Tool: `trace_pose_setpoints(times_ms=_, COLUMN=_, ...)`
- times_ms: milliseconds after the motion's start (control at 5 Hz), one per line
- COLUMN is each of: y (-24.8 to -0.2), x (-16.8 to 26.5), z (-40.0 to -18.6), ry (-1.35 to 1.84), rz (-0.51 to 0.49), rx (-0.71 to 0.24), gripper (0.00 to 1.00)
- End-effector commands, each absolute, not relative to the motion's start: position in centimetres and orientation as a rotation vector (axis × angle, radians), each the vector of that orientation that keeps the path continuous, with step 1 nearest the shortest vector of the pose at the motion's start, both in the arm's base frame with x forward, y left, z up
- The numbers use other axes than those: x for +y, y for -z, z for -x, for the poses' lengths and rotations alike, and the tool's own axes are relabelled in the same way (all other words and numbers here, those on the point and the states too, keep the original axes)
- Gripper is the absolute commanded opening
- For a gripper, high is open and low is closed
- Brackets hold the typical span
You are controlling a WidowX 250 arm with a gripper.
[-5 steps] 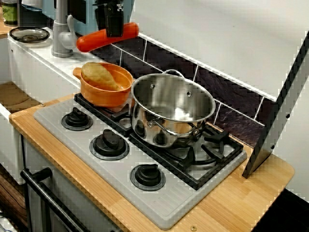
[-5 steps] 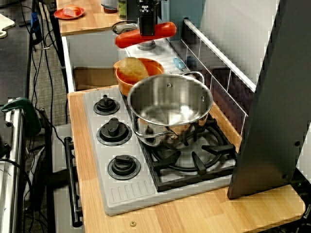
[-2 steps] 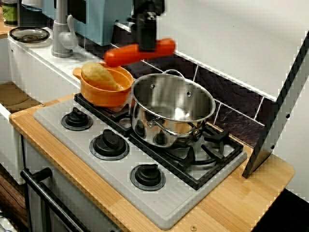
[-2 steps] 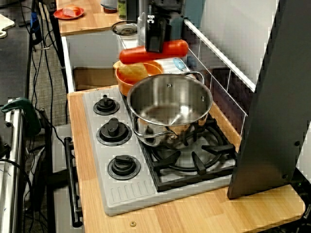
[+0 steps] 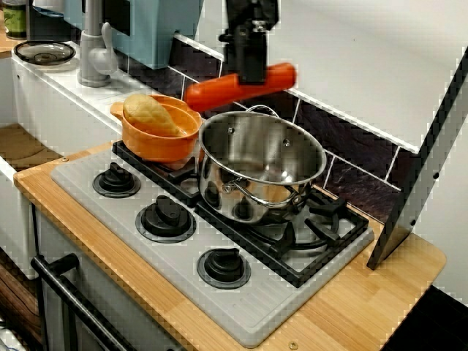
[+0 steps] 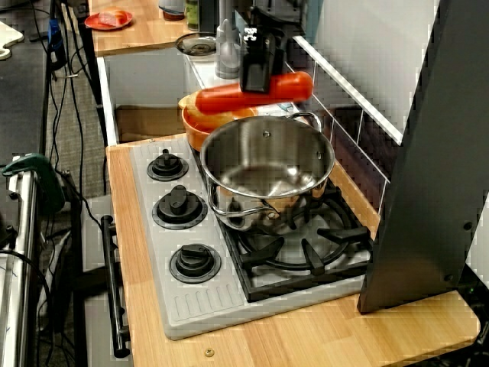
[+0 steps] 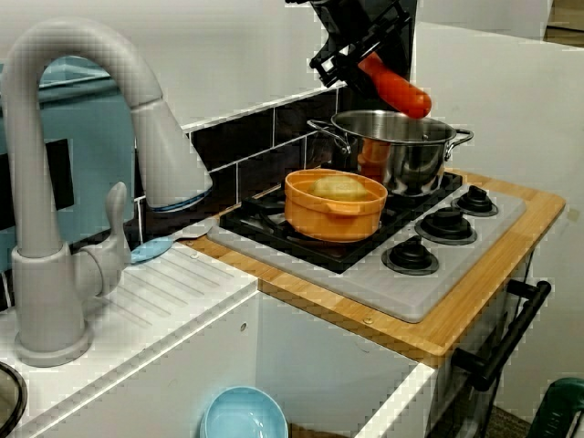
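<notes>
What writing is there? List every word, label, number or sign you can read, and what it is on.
None is legible.
White marking on the gripper, which grips a red sausage: too small and blurred to read.
Label on the jar at the far counter: too blurred to read.

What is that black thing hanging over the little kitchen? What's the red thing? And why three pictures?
That black thing is the end of a robot arm. Its pincer works like two fingers, and it is squeezing a red toy sausage up in the air, over the back edge of the shiny pot. Beside it on the stove sits an orange bowl with a bready lump inside. Three black knobs line the front. The three pictures show one moment from three cameras: one from the stove's front, one from its end, one from beside the grey tap.
</notes>
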State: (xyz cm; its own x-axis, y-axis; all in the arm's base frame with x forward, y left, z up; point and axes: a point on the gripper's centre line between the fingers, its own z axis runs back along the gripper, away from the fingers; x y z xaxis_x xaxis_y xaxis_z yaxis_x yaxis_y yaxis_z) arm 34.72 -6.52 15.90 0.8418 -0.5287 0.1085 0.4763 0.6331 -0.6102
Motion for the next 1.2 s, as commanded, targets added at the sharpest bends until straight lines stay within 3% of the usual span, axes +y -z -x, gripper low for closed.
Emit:
trace_pose_setpoints(times_ms=0, y=-16.8, x=-10.6, z=-35.0, ry=0.574, rz=0.716, rx=0.026, gripper=0.00)
trace_pose_setpoints(times_ms=400, y=-15.7, x=-12.0, z=-35.5, ry=0.560, rz=0.752, rx=-0.002, gripper=0.00)
trace_pose_setpoints(times_ms=1000, y=-16.8, x=-11.7, z=-38.0, ry=0.505, rz=0.748, rx=-0.101, gripper=0.00)
